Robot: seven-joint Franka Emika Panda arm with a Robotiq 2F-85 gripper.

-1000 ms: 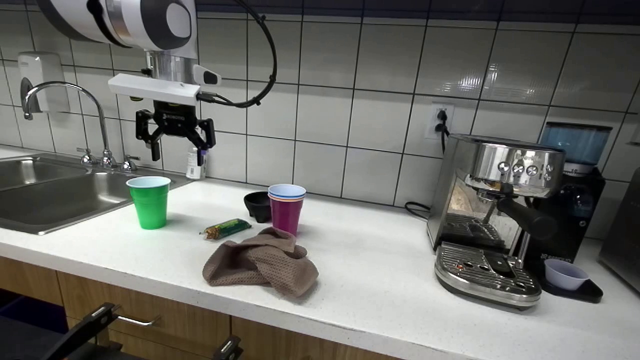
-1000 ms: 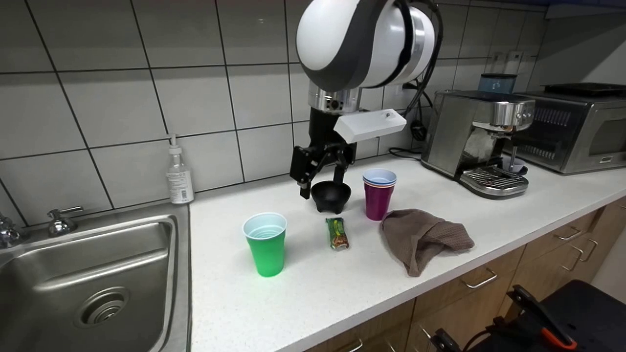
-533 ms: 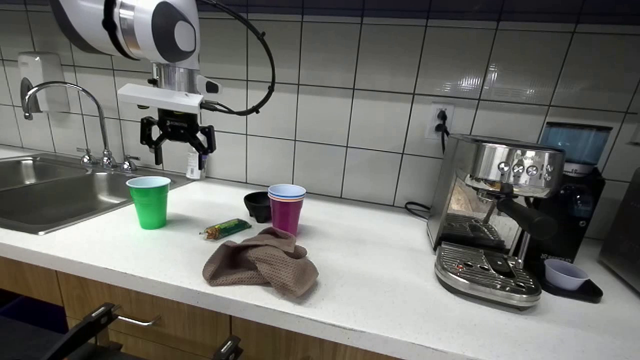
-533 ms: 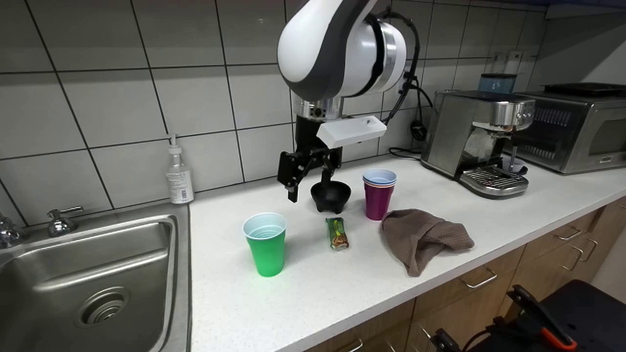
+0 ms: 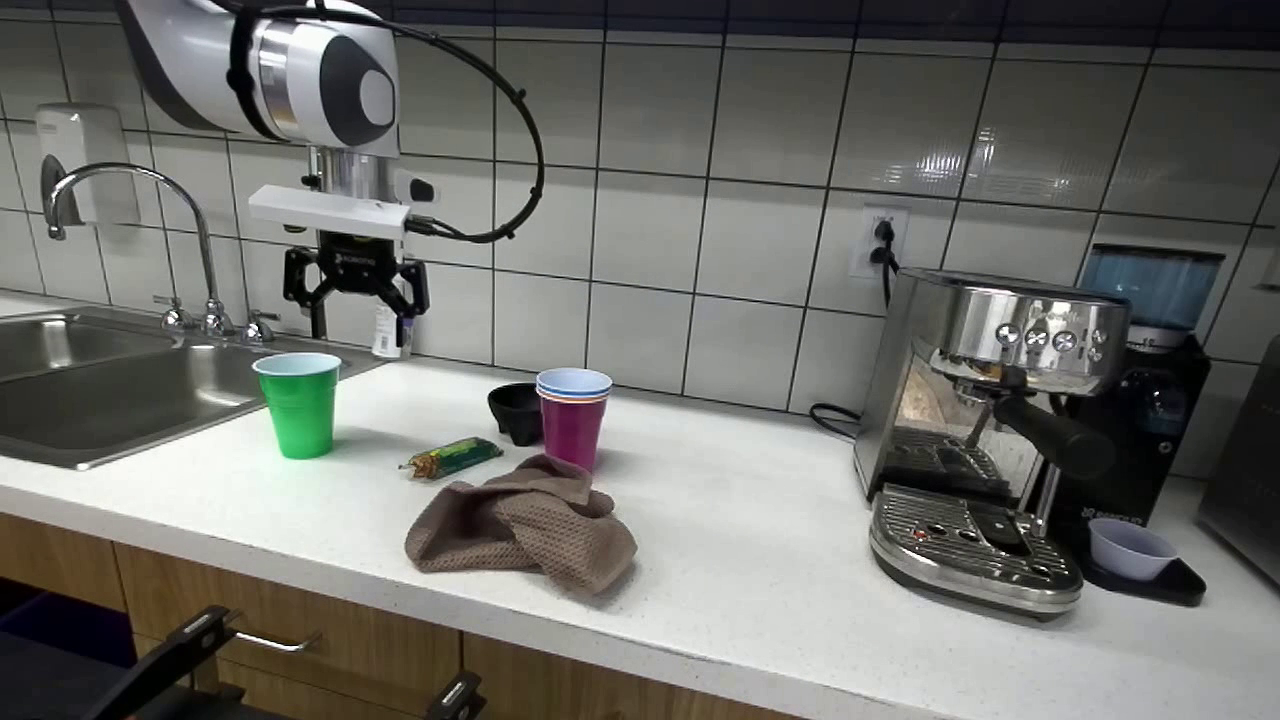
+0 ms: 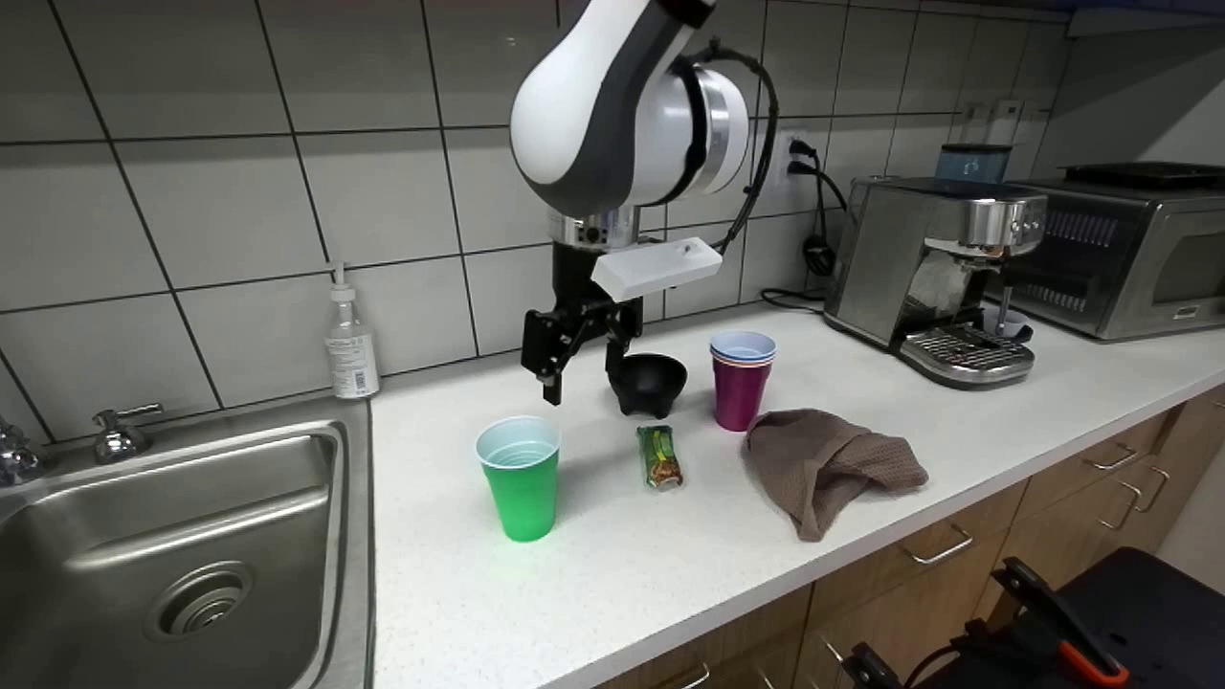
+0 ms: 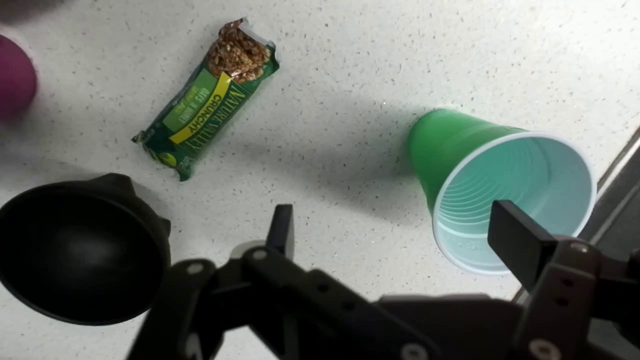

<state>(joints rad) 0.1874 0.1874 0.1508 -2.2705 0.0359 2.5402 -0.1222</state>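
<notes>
Spread wide, the black hand (image 7: 391,216) hung above the white bench (image 5: 740,570) near a green plastic cup (image 7: 455,150) and round black bowl (image 7: 80,250); beyond lay a green "NATURE VALLEY CRUNCHY" bar (image 7: 206,106); farther, a maroon cup (image 6: 741,397) held nested cups (image 6: 743,346).

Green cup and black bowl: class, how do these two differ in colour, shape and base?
The green cup is pale inside; the black bowl is black throughout. The cup is tall and tapering, the bowl low and rounded. The bowl has small feet; the cup has none. Both stand upright, open-topped, on the counter.
</notes>
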